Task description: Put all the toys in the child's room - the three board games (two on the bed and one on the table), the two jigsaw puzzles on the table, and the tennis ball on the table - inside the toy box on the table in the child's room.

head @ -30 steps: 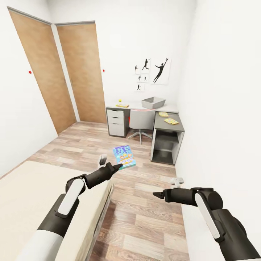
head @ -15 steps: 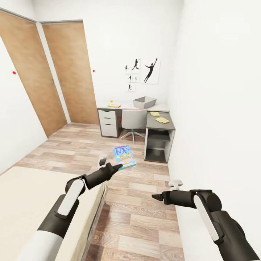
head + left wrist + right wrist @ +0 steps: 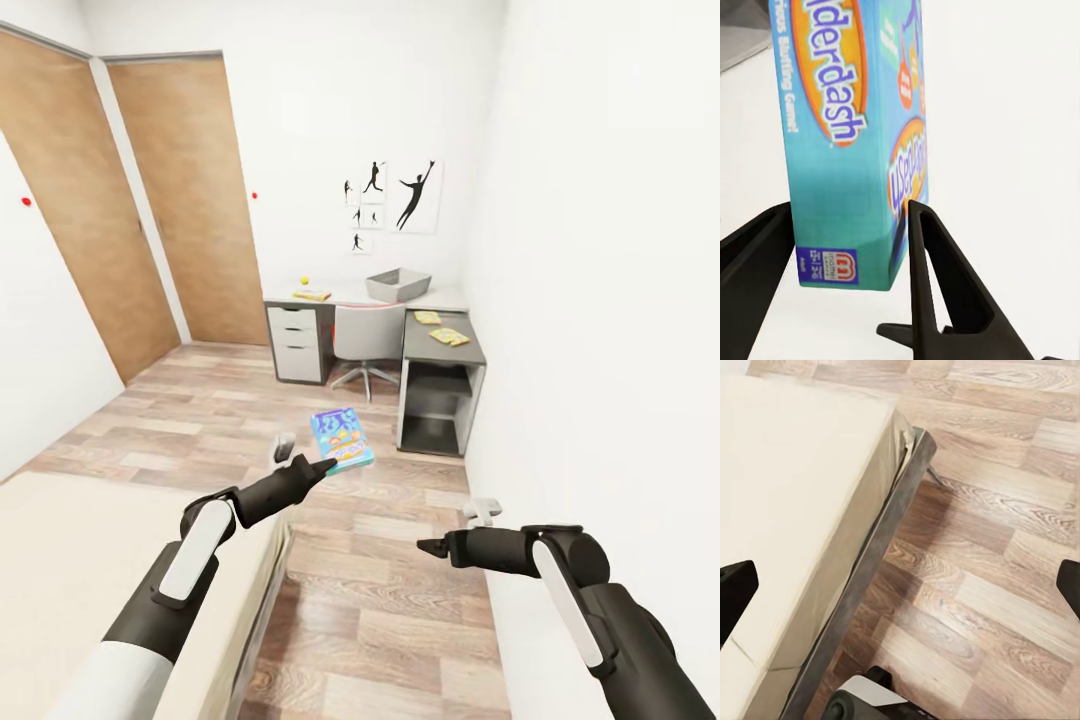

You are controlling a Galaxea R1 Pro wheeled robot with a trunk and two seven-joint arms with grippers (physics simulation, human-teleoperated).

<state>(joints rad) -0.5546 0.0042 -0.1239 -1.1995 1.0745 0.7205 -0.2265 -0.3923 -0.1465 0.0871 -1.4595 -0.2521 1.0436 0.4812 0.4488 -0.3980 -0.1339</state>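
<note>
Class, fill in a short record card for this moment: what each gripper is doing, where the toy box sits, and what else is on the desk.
left gripper: shut on the blue game box, held over the floor
right gripper: open, holding nothing
toy box: on the desk at the far wall
ball: on the desk's left end
puzzle sheets: on the dark side section
bed: beside the left arm

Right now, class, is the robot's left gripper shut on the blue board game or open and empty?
Shut on it. In the left wrist view, both fingers press opposite faces of the blue board game; the head view shows the left gripper carrying it above the floor.
</note>
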